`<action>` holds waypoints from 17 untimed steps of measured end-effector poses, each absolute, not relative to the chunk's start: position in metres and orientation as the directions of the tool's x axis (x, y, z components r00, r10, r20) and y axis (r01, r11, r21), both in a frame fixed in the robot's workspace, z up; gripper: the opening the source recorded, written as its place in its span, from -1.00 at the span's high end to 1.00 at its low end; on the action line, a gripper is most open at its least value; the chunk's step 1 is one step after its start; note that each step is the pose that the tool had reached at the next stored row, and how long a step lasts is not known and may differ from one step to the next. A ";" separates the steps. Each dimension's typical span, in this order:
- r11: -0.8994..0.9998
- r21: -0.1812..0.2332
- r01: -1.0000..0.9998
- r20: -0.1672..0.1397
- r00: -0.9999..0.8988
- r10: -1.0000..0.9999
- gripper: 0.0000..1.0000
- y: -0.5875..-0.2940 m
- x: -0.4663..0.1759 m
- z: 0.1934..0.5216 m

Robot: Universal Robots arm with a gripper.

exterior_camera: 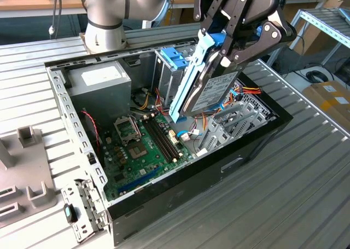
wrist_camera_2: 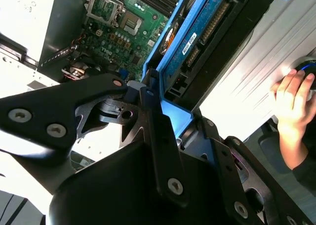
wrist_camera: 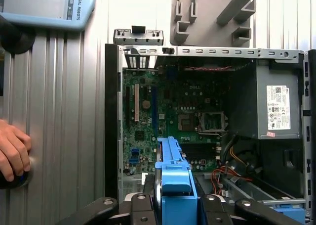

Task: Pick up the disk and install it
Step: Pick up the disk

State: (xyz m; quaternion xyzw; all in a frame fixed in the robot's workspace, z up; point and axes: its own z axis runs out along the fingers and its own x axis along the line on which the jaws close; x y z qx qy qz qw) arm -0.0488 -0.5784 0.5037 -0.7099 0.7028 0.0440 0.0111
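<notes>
Ribbed aluminium desk (exterior_camera: 306,167), cardboard boxes (exterior_camera: 328,98) at right edge; open computer case (exterior_camera: 180,189) mid-frame.
Pick-up done: jaws closed on the disk (exterior_camera: 216,90) by its blue carrier frame (exterior_camera: 186,90). Disk hangs tilted in the exterior view's upper centre, above the motherboard (exterior_camera: 136,150), beside the drive cage (exterior_camera: 163,76). Install judged outstanding: not yet seated.

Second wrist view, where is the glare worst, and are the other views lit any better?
In the second wrist view the grey power supply and the table wash out to white; in the first wrist view the table glares beyond the case, whose inside sits in shadow; in the exterior view the disk in the gripper is evenly lit.
</notes>
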 end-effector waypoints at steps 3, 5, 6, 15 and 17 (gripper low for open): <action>-0.012 0.046 -0.999 -0.078 0.008 -0.997 0.25 -0.578 -0.048 0.503; -0.012 0.046 -0.999 -0.078 0.008 -0.997 0.25 -0.578 -0.047 0.503; -0.012 0.046 -0.999 -0.078 0.008 -0.997 0.25 -0.578 -0.046 0.503; -0.012 0.046 -0.999 -0.078 0.008 -0.997 0.25 -0.578 -0.042 0.502; -0.012 0.046 -0.999 -0.078 0.008 -0.997 0.25 -0.578 -0.042 0.502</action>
